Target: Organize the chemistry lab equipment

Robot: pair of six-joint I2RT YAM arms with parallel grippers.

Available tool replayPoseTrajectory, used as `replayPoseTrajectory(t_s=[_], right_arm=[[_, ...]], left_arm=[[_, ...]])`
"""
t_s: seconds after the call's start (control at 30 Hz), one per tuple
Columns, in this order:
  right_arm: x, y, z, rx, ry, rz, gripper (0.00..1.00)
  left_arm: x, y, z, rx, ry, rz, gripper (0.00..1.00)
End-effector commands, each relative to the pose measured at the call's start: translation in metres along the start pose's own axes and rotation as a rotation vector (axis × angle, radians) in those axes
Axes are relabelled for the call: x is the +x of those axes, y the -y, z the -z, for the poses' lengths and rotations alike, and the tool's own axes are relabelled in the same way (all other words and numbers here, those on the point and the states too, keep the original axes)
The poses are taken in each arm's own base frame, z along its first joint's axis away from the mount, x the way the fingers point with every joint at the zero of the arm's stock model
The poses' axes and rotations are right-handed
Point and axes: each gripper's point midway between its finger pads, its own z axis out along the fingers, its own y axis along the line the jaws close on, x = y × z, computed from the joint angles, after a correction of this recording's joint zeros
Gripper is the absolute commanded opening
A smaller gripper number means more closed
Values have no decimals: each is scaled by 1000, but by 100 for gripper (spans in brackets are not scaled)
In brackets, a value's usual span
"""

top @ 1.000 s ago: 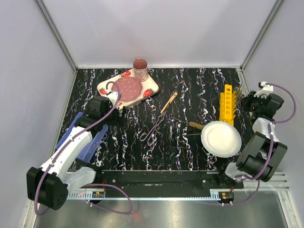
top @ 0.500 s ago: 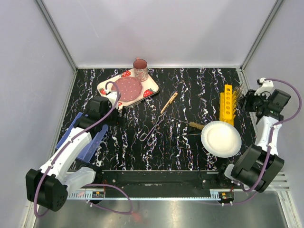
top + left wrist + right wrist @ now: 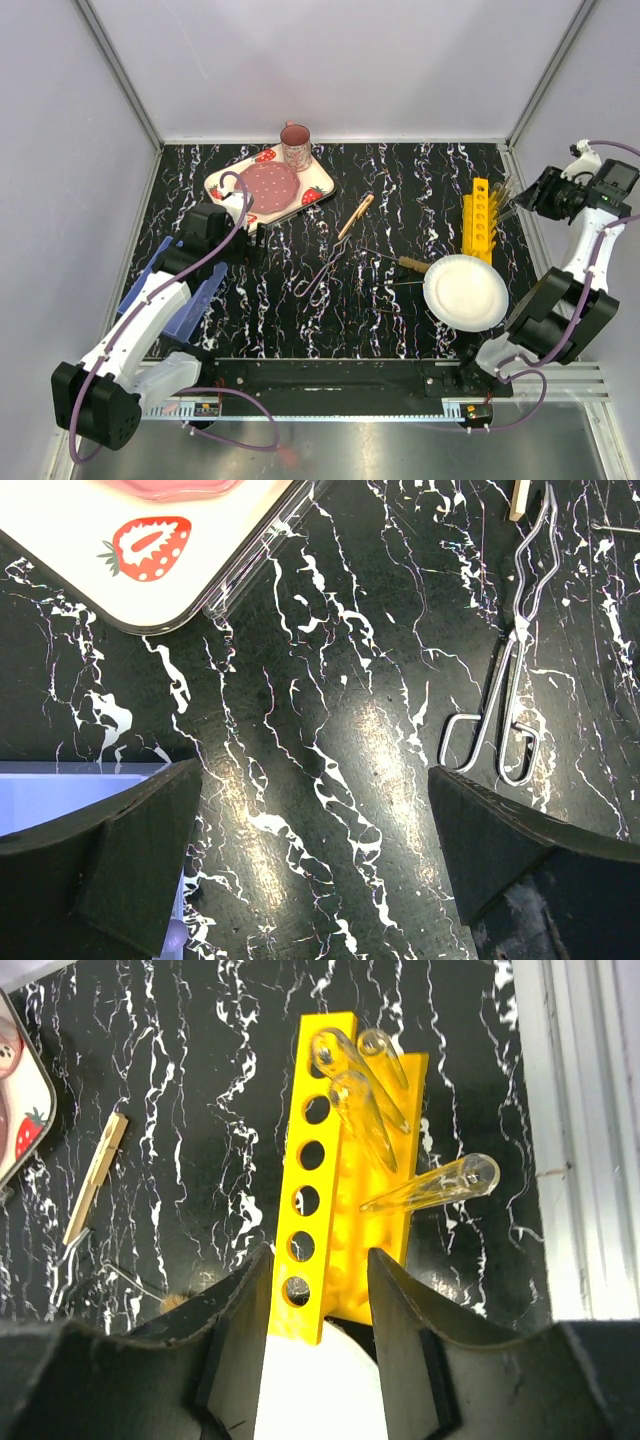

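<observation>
A yellow test tube rack (image 3: 479, 218) stands at the right of the table. In the right wrist view the rack (image 3: 322, 1160) holds three clear test tubes (image 3: 365, 1115), and another tube (image 3: 430, 1188) leans out to the right. My right gripper (image 3: 528, 197) hangs open and empty high to the right of the rack, its jaws (image 3: 320, 1260) pointing at it from the side. The bent wire tong (image 3: 322, 275) lies mid-table, also in the left wrist view (image 3: 510, 680). A wooden stick tool (image 3: 356, 215) and a wooden-handled tool (image 3: 412, 264) lie nearby. My left gripper (image 3: 252, 240) is open and empty (image 3: 315, 850) well above the table.
A strawberry-patterned tray (image 3: 222, 183) with a pink mug (image 3: 295, 146) sits at the back left. A round white plate (image 3: 465, 292) lies right of centre, touching the rack's near end. A blue bin (image 3: 189, 311) lies under the left arm. Enclosure walls stand close to the table's sides and back.
My right arm has lifted and swung out to the right, away from the rack. The left arm and the objects on the table have not moved.
</observation>
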Motion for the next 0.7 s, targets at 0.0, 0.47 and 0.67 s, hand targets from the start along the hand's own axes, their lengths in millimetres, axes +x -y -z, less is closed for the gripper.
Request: replayPoseTrajectory(t_s=[0.0, 0.47, 0.67], right_arm=[[1, 11, 8, 41, -32, -147, 49], [14, 56, 1, 176, -29, -258, 63], [10, 73, -24, 177, -12, -343, 63]], left_arm=[[-20, 5, 5, 23, 78, -15, 99], [-21, 7, 5, 38, 81, -16, 99], [-20, 5, 4, 29, 78, -16, 99]])
